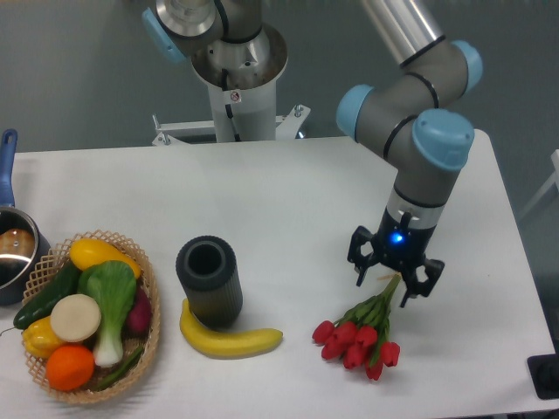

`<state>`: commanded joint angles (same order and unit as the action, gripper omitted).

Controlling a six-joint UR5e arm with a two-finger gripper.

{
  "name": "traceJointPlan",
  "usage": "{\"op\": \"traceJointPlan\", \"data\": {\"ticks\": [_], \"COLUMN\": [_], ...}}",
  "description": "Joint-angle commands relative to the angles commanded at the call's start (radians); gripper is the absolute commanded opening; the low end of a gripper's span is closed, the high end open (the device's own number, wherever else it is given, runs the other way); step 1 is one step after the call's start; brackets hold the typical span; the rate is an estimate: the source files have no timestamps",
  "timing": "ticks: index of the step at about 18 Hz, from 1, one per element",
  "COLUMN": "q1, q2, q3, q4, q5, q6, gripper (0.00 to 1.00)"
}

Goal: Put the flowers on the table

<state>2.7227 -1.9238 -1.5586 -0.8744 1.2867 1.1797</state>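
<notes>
The flowers (358, 336), a bunch of red tulip buds on green stems, lie flat on the white table (288, 201) at the front right, buds toward the front edge. The stem ends point up toward my gripper (395, 281). The gripper hangs just above the stem ends with its black fingers (361, 264) spread apart, open and holding nothing.
A black cylindrical vase (210, 281) stands left of the flowers with a banana (229, 339) in front of it. A wicker basket (150, 297) of vegetables and fruit sits at the front left. A pot (13, 253) with a blue handle is at the left edge.
</notes>
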Motion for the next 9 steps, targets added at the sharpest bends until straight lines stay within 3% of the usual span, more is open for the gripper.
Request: {"op": "traceJointPlan", "data": {"ticks": [4,9], "q1": [0.051,0.133], "q2": [0.071,0.175], "q3": [0.009,0.015], "q4": [-0.041,-0.256], "q5": [0.065,0.128], "q6": [0.011,0.272], "gripper": [1.0,1.0]}}
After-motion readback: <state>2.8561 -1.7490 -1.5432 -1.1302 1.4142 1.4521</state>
